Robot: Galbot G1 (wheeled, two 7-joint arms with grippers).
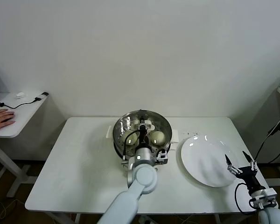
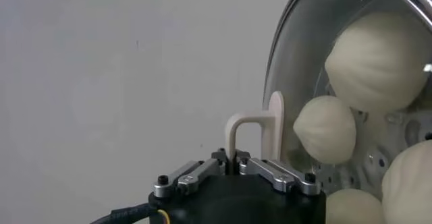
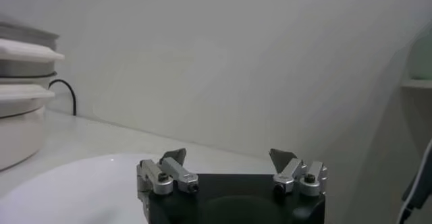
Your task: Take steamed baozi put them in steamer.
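The steamer [image 1: 117, 140], a shiny steel pot, stands at the middle of the white table. A round glass lid [image 1: 129, 123] covers it. Through the glass [image 2: 304, 50] several creamy baozi [image 2: 326, 129] show on the perforated tray; in the head view two baozi [image 1: 157, 136] are visible. My left gripper [image 1: 143, 128] is over the pot's centre, shut on the lid's white handle [image 2: 253, 121], with both jaws pinched on its post [image 2: 233, 156]. Whether the lid rests on the rim or hangs just above it I cannot tell. My right gripper [image 1: 241, 161] waits open and holds nothing [image 3: 229, 156].
A flat white plate [image 1: 205, 161] lies right of the steamer, bare, next to the right gripper [image 3: 81, 185]. The steamer's white base [image 3: 20, 110] shows in the right wrist view. A side desk with a person's hand [image 1: 0, 119] is at far left.
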